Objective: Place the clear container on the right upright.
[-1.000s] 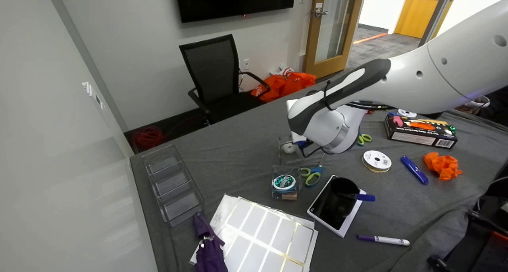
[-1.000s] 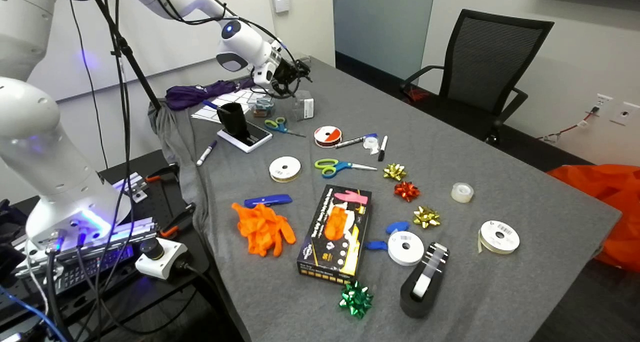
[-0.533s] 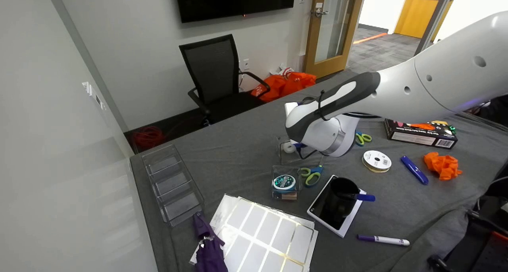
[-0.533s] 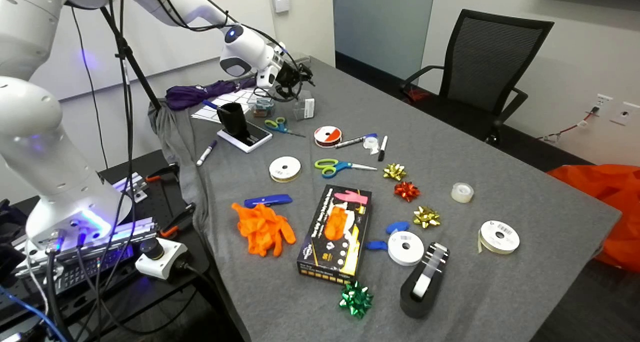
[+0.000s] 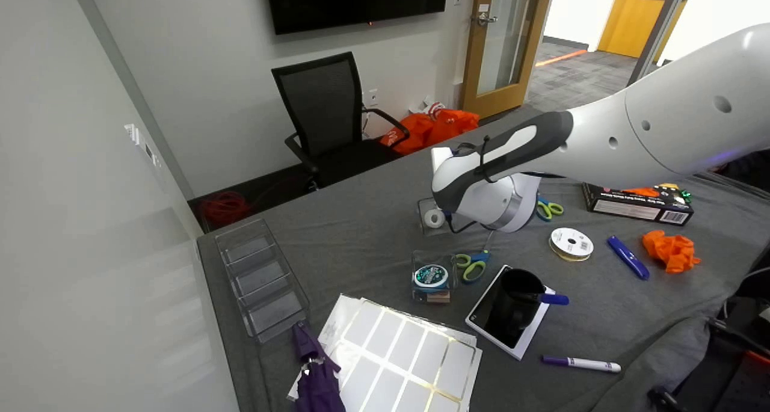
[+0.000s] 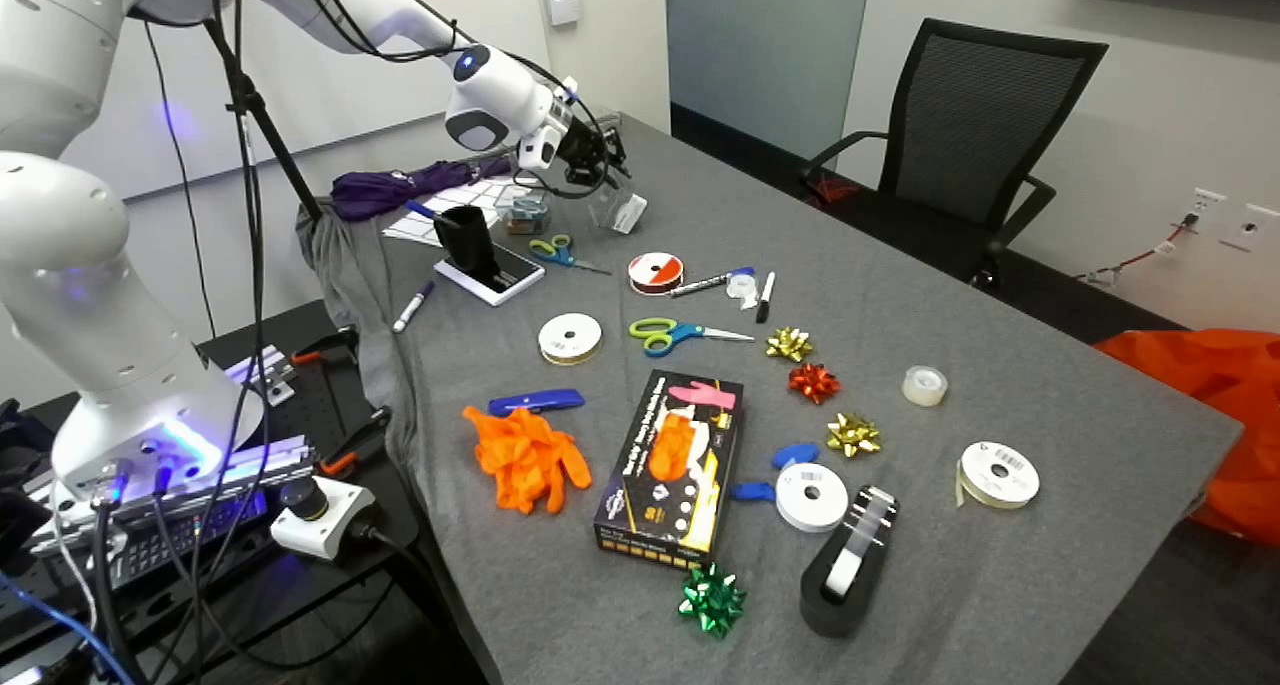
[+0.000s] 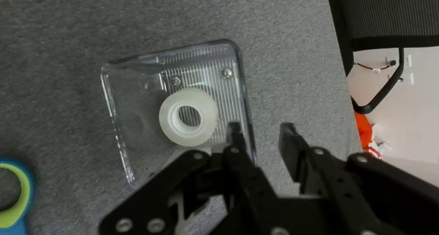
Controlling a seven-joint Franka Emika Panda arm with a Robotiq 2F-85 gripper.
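Observation:
The clear container (image 7: 137, 91) is a transparent box with a ribbed face, and a white tape roll (image 7: 188, 117) sits in it. It stands tilted on the grey table beneath my hand in an exterior view (image 6: 608, 210), its white label slanting. In the wrist view my gripper (image 7: 261, 128) straddles the box's right wall. One finger (image 7: 236, 137) overlaps the inside of the box and the other (image 7: 291, 144) is outside, with bare cloth visible between that finger and the wall. Whether the inner finger touches the wall, I cannot tell. The arm mostly hides my fingers in the first exterior view.
Another clear box (image 5: 450, 261) with a teal tin stands close by, beside green-handled scissors (image 5: 474, 270). A black cup (image 5: 521, 292) is on a white-edged tablet. Label sheets (image 5: 397, 364) and a divided clear tray (image 5: 264, 285) lie farther off. A ribbon spool (image 6: 656, 273) is near.
My arm lowered slightly, then shifted a little. The container has gone from standing level to tilting, and it and the tape roll have moved away from the scissors.

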